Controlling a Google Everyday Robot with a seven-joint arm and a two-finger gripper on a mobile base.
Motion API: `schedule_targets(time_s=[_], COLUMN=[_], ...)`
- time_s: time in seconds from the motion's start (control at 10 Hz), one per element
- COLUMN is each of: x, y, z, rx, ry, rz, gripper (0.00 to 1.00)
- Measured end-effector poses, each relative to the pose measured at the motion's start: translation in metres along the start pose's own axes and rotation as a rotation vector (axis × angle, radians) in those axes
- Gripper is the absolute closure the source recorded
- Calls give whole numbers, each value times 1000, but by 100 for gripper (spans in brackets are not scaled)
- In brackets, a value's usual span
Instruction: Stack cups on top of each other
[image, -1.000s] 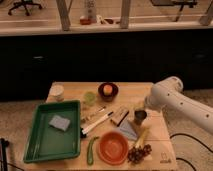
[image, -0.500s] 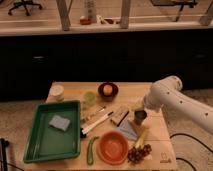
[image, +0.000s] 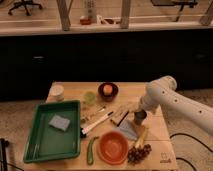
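Note:
A white cup (image: 57, 91) stands at the table's far left corner. A small green cup (image: 90, 97) stands to its right, near the tray's back corner. A dark brown cup (image: 140, 118) stands right of the table's middle. My gripper (image: 136, 111) hangs from the white arm (image: 165, 96), which reaches in from the right. It is directly over the brown cup, at or touching its rim. The three cups stand apart from one another.
A green tray (image: 37, 145) with a grey-blue sponge (image: 60, 122) fills the left. A dark bowl with an orange fruit (image: 108, 90) stands at the back. Markers (image: 97, 123), a grey cloth (image: 127, 131), an orange bowl (image: 113, 147), grapes (image: 139, 154) and a green vegetable (image: 90, 150) lie in front.

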Motion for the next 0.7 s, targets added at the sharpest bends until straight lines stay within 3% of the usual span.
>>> schedule_targets(time_s=[0.2, 0.7], x=[-1, 1], y=[-2, -1], z=[5, 11], rx=[-7, -31], ry=[-31, -82], rz=[26, 183], gripper=[20, 20])
